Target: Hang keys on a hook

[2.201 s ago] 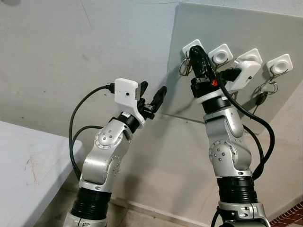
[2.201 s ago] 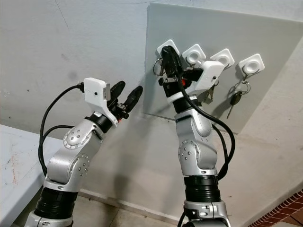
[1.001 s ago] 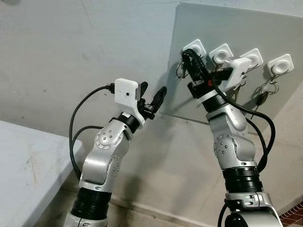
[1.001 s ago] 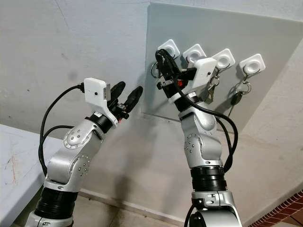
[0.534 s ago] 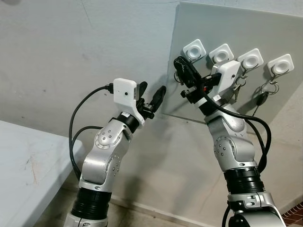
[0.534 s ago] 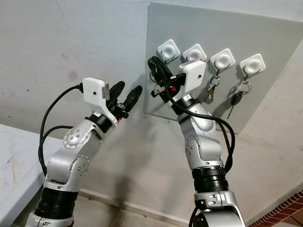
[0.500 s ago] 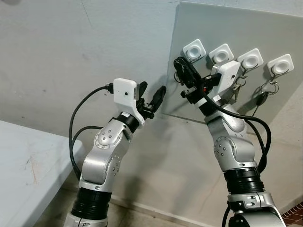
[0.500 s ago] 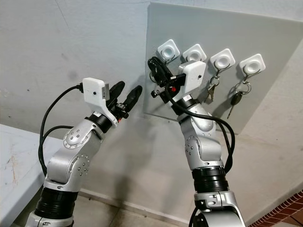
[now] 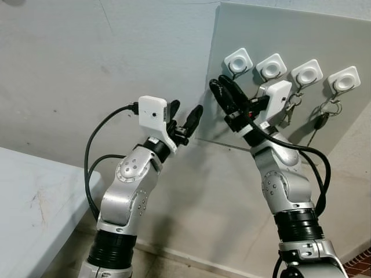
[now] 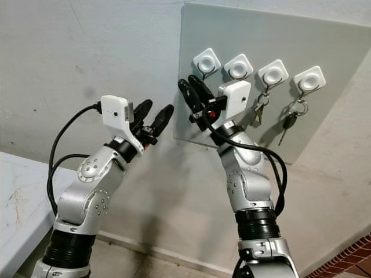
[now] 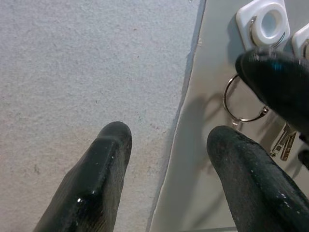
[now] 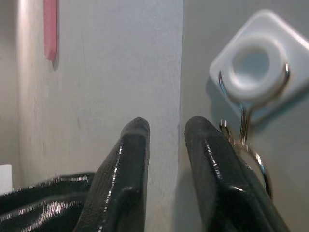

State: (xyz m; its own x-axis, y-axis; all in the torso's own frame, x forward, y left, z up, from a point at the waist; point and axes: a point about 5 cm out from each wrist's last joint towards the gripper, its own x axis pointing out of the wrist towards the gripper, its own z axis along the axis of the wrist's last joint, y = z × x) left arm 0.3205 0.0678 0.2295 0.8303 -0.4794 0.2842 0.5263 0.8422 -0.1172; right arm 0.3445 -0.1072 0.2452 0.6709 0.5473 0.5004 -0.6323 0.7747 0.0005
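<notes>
A grey board [image 9: 272, 35] on the wall carries a row of white hooks. From the leftmost hook [image 9: 238, 60] hangs a metal key ring [image 11: 225, 101], partly behind a black finger of my right gripper. My right gripper [image 9: 218, 82] sits just below and left of that hook, its fingers a little apart with only wall showing between them. My left gripper [image 9: 185, 110] is open in the air to the left of the board's edge, holding nothing.
Keys [image 9: 288, 110] hang from the third hook and a black car key [image 9: 319, 121] from the fourth. A white table [image 9: 35, 197] stands at the lower left. Red brick floor [image 9: 359, 267] shows at the bottom right.
My right gripper has drawn back from the leftmost hook, down and to the left, and its fingers have parted. The key ring stays at the hook. The left arm has barely moved.
</notes>
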